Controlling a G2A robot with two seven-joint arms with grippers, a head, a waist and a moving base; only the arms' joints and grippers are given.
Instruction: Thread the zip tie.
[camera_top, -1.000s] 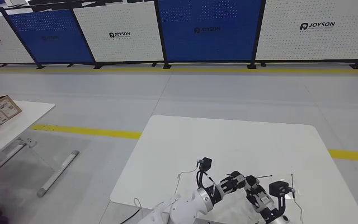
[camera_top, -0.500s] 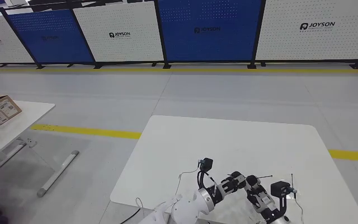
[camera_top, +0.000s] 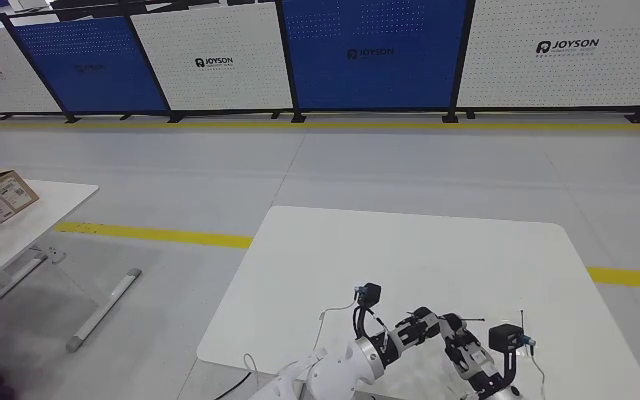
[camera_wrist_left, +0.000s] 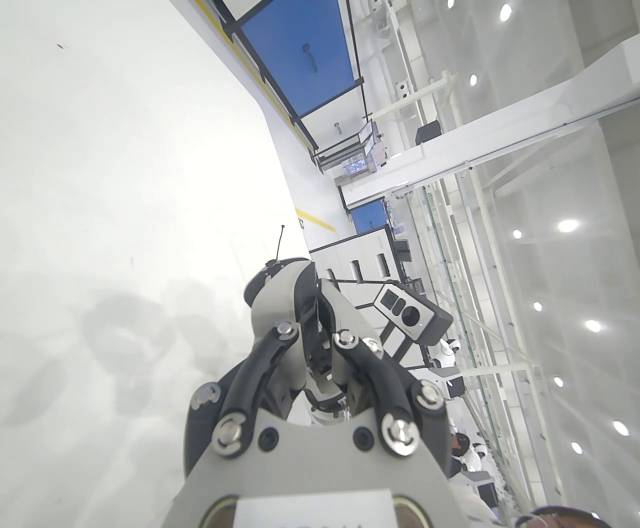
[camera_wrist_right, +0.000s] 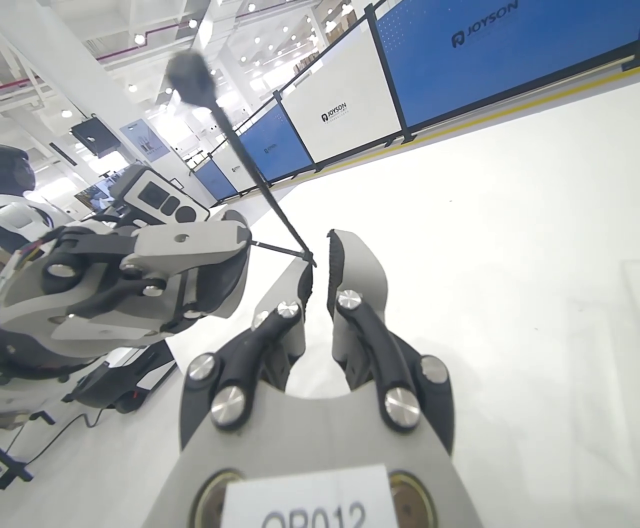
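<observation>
**Inspector:** Location of the zip tie (camera_wrist_right: 260, 185)?

**Technician:** It is held off the table (camera_wrist_right: 475, 200), between the two grippers, on the robot's side. The left gripper (camera_wrist_left: 285, 267) is clenched on it. A short stretch leaves those closed tips and reaches one fingertip of the right gripper (camera_wrist_right: 320, 252). From there a long stretch rises to the head (camera_wrist_right: 192, 75), close to the lens.

**Inspector:** State of the right gripper?

**Technician:** Released, by my reading. A narrow gap shows between its pads (camera_wrist_right: 334, 265), and the strap only rests against one tip.

**Inspector:** Handling?

**Technician:** I judge it very light, thin, springy and smooth. A long free length will likely flex and wander. Grip near the tail's end to keep it stiff, and just behind the head, leaving the slot free.

**Inspector:** What cannot be verified?

**Technician:** The head is blurred, so its slot is unreadable. At the fingertip I cannot tell whether the two stretches are one bent strap or separate parts meeting. From above, the tie is mere hair-thin lines.
</observation>
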